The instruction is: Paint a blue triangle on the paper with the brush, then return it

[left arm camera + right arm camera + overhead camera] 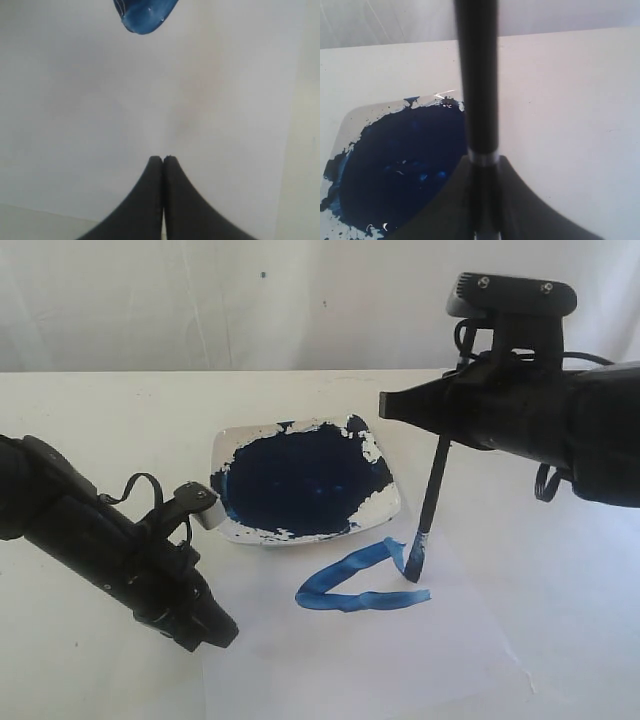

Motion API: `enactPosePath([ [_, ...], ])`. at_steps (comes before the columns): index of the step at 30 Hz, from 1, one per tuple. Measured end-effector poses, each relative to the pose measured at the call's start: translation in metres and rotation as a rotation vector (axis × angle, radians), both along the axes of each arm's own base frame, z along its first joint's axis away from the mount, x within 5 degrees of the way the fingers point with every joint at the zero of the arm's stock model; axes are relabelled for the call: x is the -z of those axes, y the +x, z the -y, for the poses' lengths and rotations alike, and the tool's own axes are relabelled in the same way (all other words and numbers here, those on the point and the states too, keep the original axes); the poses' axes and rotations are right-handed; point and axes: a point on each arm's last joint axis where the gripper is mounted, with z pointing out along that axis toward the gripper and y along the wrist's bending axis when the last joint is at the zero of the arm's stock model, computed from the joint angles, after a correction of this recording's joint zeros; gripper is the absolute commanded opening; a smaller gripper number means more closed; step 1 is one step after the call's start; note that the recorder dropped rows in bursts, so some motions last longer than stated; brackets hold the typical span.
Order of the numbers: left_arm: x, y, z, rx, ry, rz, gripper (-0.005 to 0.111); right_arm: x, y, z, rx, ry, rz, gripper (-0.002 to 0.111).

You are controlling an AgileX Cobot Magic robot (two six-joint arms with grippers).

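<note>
Now, left gripper (163, 160) pinched shut, holding nothing, at 8 o'clock of the paint dish (385, 508); blue triangle (345, 592) on the paper (450, 650) at dish's 5 o'clock; brush (432, 490) tip on its 3 o'clock side, handle near-upright, clamped in right gripper (428, 408).
</note>
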Motion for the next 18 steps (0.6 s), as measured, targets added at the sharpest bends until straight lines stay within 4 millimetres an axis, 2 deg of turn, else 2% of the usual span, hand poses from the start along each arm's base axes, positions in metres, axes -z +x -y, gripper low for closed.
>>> enactPosePath([
  [9, 0.000, 0.000, 0.000, 0.000, 0.000, 0.000, 0.000, -0.014, -0.007, 0.006, -0.006, 0.001, 0.036, 0.000],
  [18, 0.000, 0.000, 0.000, 0.003, -0.003, -0.004, 0.000, -0.013, -0.008, 0.007, 0.012, 0.033, 0.022, 0.000],
])
